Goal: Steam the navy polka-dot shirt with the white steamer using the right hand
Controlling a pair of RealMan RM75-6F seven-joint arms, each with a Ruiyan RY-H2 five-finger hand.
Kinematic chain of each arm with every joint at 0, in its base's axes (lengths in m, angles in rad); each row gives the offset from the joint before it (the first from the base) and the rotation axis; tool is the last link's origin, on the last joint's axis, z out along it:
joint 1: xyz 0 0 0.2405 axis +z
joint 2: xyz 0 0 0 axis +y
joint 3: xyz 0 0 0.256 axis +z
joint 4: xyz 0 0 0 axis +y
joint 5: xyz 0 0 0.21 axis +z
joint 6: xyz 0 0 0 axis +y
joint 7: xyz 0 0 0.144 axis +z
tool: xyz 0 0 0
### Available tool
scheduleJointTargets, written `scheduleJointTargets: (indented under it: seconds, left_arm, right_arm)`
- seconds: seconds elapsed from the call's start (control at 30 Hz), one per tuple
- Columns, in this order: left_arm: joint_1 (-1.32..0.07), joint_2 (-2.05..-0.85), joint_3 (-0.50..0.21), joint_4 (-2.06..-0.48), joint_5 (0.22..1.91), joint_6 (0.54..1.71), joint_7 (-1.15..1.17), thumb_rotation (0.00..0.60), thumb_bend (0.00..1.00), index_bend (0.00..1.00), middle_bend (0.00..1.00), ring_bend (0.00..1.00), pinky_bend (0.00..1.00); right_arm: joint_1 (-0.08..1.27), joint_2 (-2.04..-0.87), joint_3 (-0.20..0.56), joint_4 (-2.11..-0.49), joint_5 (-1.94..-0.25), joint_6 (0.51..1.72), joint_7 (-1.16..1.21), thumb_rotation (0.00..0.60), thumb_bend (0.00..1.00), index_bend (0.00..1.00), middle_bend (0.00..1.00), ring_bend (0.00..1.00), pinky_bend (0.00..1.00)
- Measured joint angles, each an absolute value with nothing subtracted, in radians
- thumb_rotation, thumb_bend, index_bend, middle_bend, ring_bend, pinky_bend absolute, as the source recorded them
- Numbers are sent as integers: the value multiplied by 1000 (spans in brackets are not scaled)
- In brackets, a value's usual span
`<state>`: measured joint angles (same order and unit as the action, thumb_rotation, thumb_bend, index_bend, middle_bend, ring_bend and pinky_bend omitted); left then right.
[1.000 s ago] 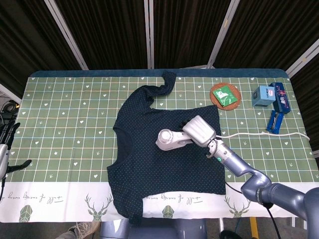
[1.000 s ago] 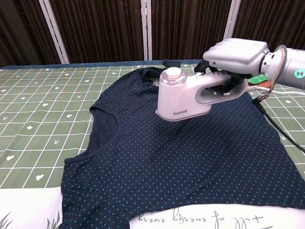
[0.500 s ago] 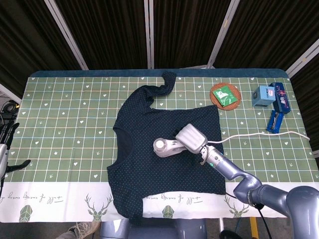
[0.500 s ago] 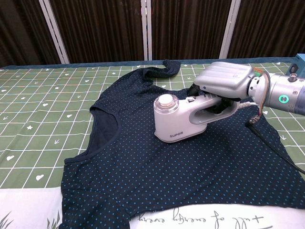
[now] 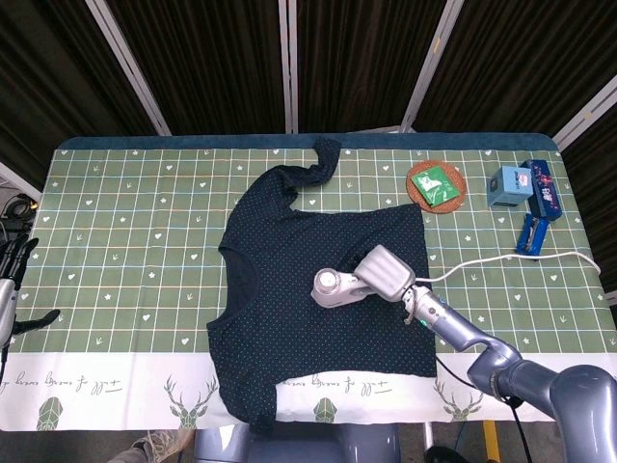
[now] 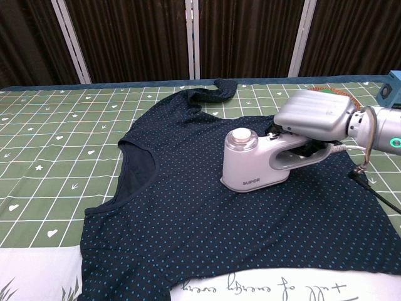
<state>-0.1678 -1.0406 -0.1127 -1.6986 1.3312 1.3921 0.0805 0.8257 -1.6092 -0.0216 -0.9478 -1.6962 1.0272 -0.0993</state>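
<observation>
Since half a second ago the steamer [image 6: 254, 166] slides back toward the robot's right across the shirt [image 6: 188, 188] — its base sits flat on the fabric mid-chest. Right hand [image 6: 313, 116] is wrapped around the handle, gripping it. Shirt's spread on the green checked worktop [image 5: 125, 241]. Left hand [image 5: 12, 280] hangs off the worktop's edge, holding nothing, fingers apart.
</observation>
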Motion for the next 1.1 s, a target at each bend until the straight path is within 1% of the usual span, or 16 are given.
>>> scheduleJointTargets:
  seconds: [0.47, 0.73, 1.1]
  left_arm:
    - [-170, -1042, -110, -1704, 1335, 1388, 82, 600, 0, 0, 0, 0, 0]
    - [-170, -1038, -109, -1707, 1339, 1390, 77, 600, 0, 0, 0, 0, 0]
    - [-169, -1036, -113, -1704, 1336, 1392, 70, 600, 0, 0, 0, 0, 0]
  right_arm:
    - [779, -1548, -79, -873, -1754, 1115, -128, 600, 867, 656, 591, 638, 883]
    - [786, -1557, -80, -883, -1758, 1103, -131, 600, 867, 655, 591, 638, 883]
    - [828, -1576, -61, -929, -1772, 1088, -162, 600, 867, 655, 591, 638, 883]
